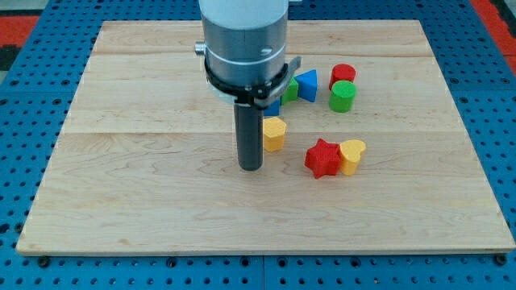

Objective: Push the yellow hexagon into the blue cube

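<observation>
Pale wooden board (161, 201) on blue gridded floor (32, 266), red matting (16, 24) at top corners. My tip (251, 167) just left of yellow hexagon (274, 133); blue cube (274, 105) mostly hidden above. No fingers, only a rod.

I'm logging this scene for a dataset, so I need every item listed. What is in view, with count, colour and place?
yellow hexagon: 1, yellow, mid-board, just right of the rod
blue cube: 1, blue, above the hexagon, mostly hidden by the arm
blue triangle: 1, blue, right of the arm
green block: 1, green, shape unclear, partly hidden beside the triangle
red cylinder: 1, red, upper right
green cylinder: 1, green, below the red cylinder
red star: 1, red, right of centre
yellow heart: 1, yellow, touching the star's right
wooden board: 1, light wood, on a blue surface
my tip: 1, dark, left of and slightly below the hexagon
</observation>
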`<action>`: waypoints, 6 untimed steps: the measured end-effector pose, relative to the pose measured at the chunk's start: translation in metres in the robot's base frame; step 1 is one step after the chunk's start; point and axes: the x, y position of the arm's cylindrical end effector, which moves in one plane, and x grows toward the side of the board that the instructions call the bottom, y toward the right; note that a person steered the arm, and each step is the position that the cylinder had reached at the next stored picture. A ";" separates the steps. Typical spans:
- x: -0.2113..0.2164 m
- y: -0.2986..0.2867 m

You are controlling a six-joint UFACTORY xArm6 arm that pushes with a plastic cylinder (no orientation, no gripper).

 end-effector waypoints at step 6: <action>0.007 -0.009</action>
